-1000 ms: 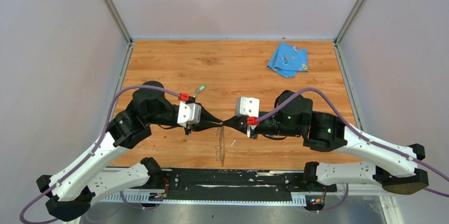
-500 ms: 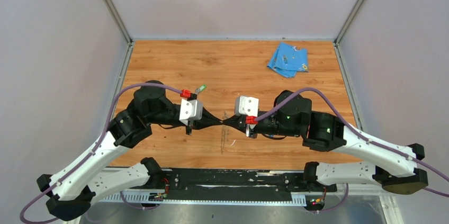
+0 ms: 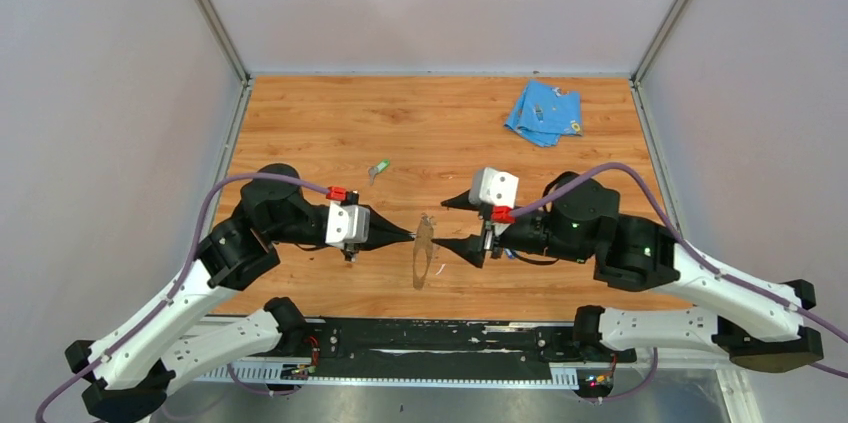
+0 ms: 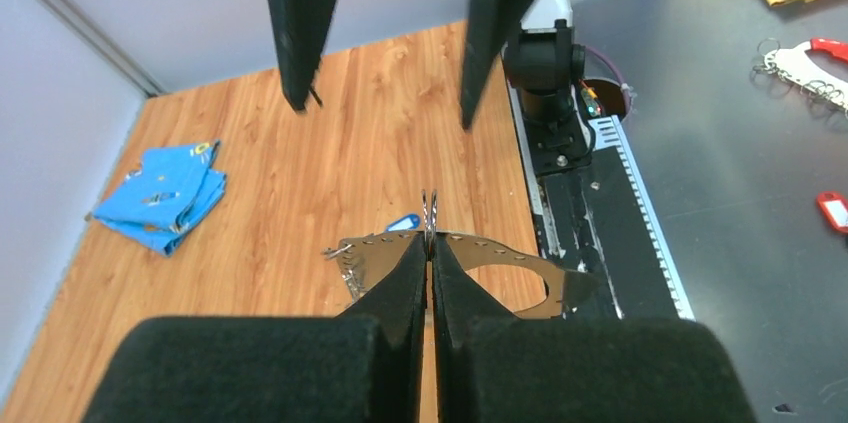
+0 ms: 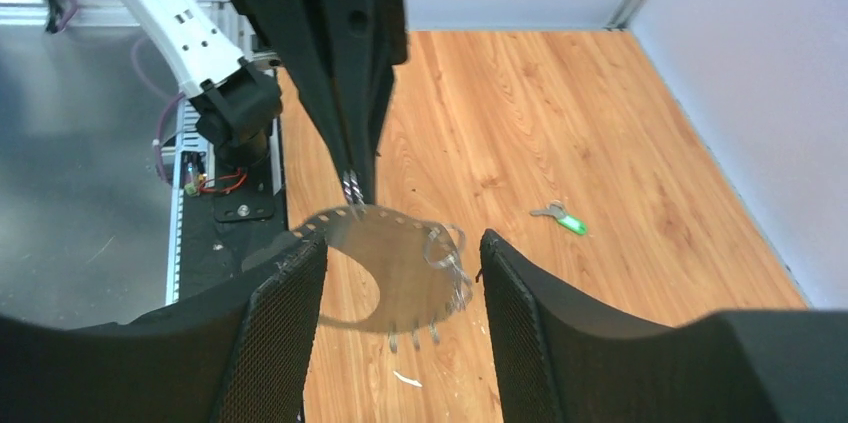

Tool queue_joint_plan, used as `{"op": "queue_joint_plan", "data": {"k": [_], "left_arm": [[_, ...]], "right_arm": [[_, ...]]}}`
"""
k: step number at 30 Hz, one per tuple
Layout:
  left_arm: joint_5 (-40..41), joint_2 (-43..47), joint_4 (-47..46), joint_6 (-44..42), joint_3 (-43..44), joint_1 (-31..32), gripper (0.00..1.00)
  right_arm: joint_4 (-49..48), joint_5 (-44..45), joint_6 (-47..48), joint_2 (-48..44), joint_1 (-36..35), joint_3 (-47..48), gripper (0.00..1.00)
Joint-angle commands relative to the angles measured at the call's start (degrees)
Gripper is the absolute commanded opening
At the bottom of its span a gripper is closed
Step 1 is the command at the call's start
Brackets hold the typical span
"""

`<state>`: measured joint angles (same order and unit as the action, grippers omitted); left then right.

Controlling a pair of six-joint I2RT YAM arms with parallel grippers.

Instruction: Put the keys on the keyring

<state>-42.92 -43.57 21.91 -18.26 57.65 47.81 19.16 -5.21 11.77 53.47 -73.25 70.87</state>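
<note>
L fingers (image 3: 395,233) pinch keyring (image 3: 422,263), long axis near-far; R fingers (image 3: 462,247) wide, empty.

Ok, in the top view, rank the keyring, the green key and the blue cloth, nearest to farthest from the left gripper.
1. keyring: pinched at the left gripper's tips, table centre.
2. green key: lying on the wood farther back, slightly left.
3. blue cloth: back right corner.
</note>
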Motion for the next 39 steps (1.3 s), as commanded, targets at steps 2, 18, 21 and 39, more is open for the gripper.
{"op": "queue_joint_plan", "data": {"k": [2, 18, 21, 39], "left_arm": [[-2.92, 1.63, -0.89, -6.20, -0.67, 0.27, 0.00], [-4.94, 3.55, 6.84, -19.95, -1.91, 0.30, 0.00], [-4.96, 3.47, 6.91, -18.89, -1.93, 0.35, 0.00], [-4.46, 2.57, 6.55, -15.11, -0.79, 0.33, 0.00]], "right_arm": [[4.08, 13.53, -5.99, -4.97, 0.40, 0.33, 0.61], [18.05, 7.22, -34.80, 0.55, 31.68, -26.74, 0.70], [13.62, 7.43, -34.21, 2.23, 31.63, -28.83, 0.70], [-1.95, 14.34, -26.63, 22.22, 32.12, -31.63, 0.45]]}}
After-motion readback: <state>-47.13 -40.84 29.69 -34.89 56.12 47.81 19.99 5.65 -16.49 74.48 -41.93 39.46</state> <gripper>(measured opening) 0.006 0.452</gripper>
